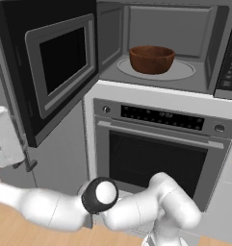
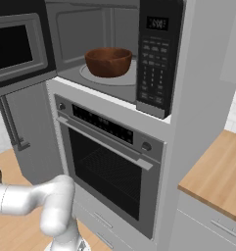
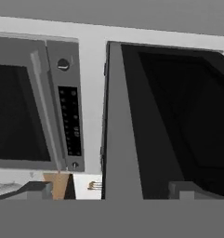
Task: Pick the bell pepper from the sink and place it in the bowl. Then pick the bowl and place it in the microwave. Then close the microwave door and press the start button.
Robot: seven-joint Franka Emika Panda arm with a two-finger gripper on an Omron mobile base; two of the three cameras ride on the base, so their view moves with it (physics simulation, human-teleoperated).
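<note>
The microwave (image 1: 161, 29) (image 2: 90, 29) stands open above the oven. Inside it, the reddish-brown bowl (image 1: 151, 58) (image 2: 108, 61) sits upright on the glass turntable (image 1: 185, 72). I cannot see into the bowl; the bell pepper is hidden and the sink is out of view. The microwave door (image 1: 59, 62) (image 2: 16, 49) (image 3: 127, 121) is swung wide to the left. My arm reaches left, with the white hand (image 1: 4, 137) behind the door's outer face. My gripper (image 3: 108, 190) is open, its tips wide apart and nothing held, and the door's grey edge lies ahead between them.
The button panel (image 2: 156, 59) (image 1: 230, 57) is on the microwave's right side. Below is the oven (image 1: 156, 153) (image 2: 109, 162) (image 3: 29, 116) with its bar handle. A wooden counter (image 2: 217, 171) lies to the right, and a tall grey cabinet with a handle (image 2: 11, 125) to the left.
</note>
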